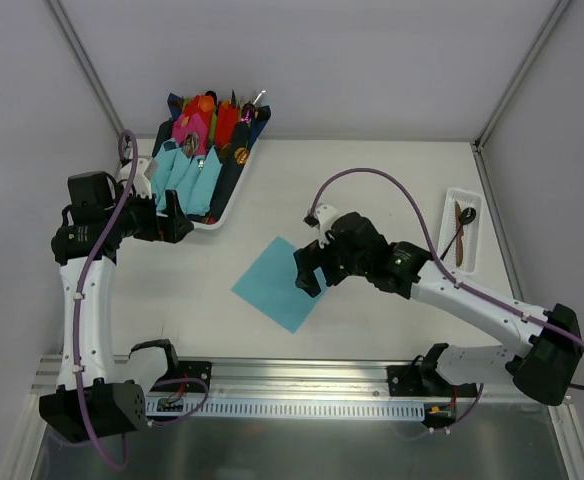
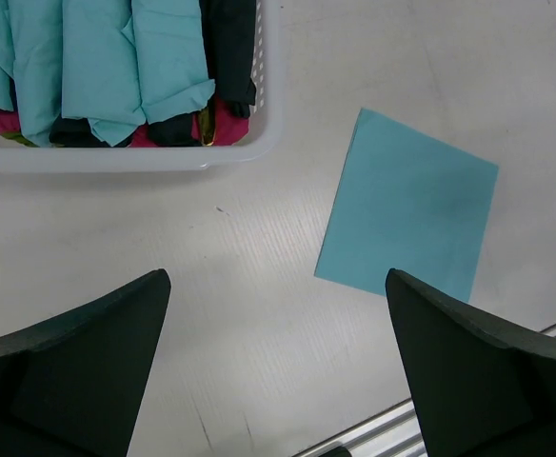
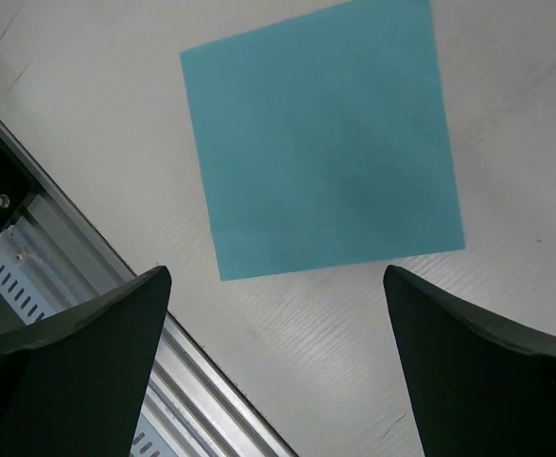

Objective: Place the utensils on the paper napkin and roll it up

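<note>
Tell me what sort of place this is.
Probably a robotics lab test cell: a white tabletop boxed in by plain white panels, a slotted aluminium mounting rail at its near edge, and a white plastic basket of rolled napkins.

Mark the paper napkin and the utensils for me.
paper napkin (image 1: 276, 286): top external view, middle of the flat sheet.
utensils (image 1: 459, 240): top external view, midway along a brown handle.

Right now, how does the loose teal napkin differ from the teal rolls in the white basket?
The loose teal napkin lies flat as a square sheet; the teal rolls are wound into narrow bundles. The napkin sits alone on the table; the rolls are packed side by side in the white basket. Both share the same teal colour.
</note>
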